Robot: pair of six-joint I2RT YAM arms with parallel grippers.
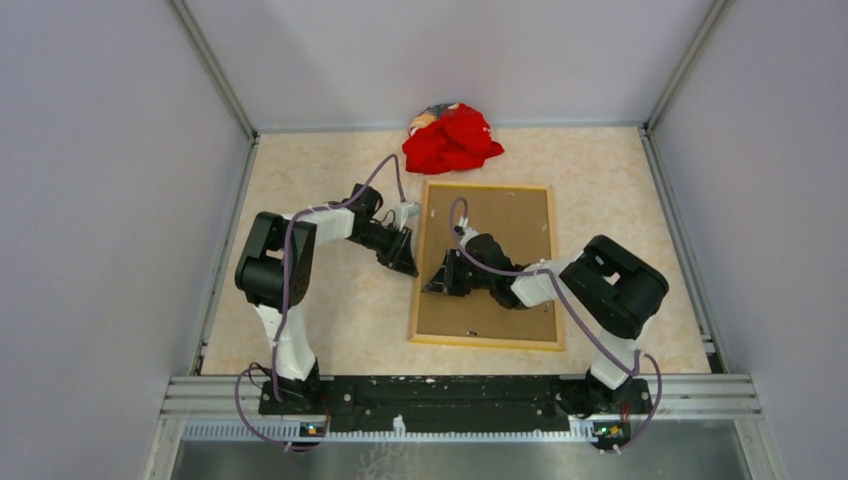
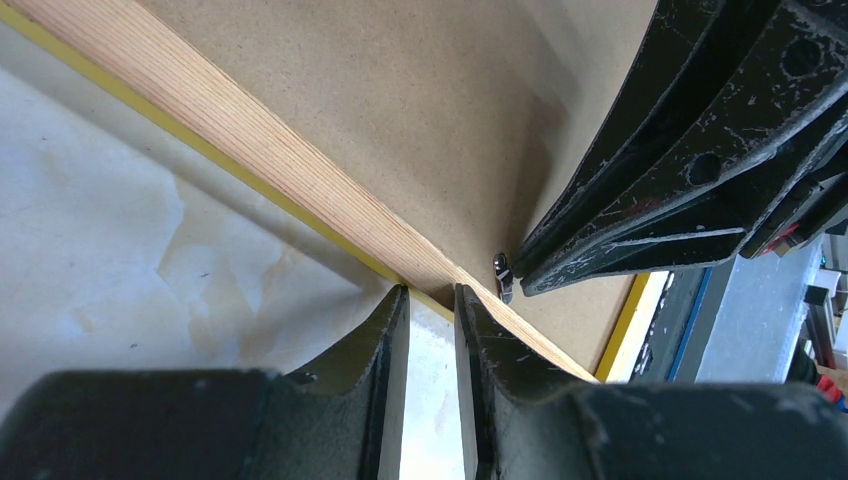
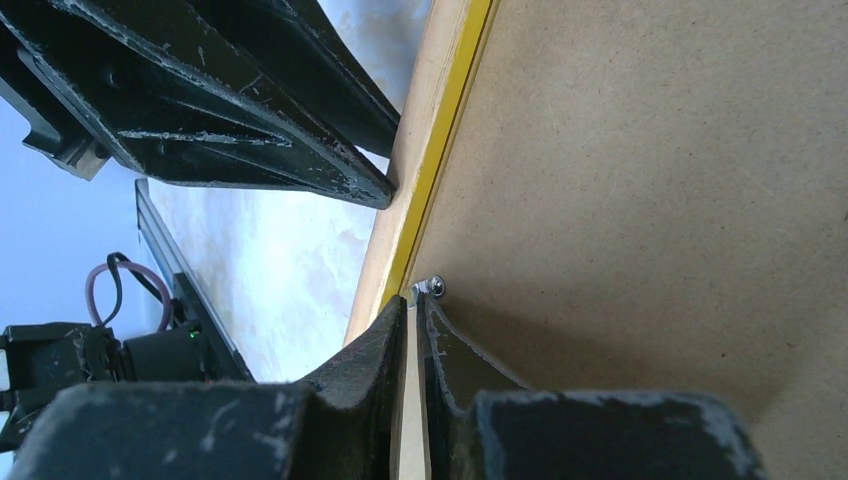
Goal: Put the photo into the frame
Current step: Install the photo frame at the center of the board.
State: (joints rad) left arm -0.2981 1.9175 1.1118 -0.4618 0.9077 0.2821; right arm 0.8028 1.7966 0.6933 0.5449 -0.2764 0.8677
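Top: the frame (image 1: pixel 486 341) lies back-up on the table (image 1: pixel 330 310), with a brown backing panel (image 1: pixel 500 225) inside it. Left gripper (image 1: pixel 405 255) reaches low to the frame's left rail. Right gripper (image 1: pixel 438 282) angles down just inside that rail.
Left wrist: fingers (image 2: pixel 385 335) slightly apart, tips at the pale wood rail; yellow edge shows.
Right wrist: jaws nearly closed, tips at 1 metal clip (image 3: pixel 433 287); grip on it unclear.
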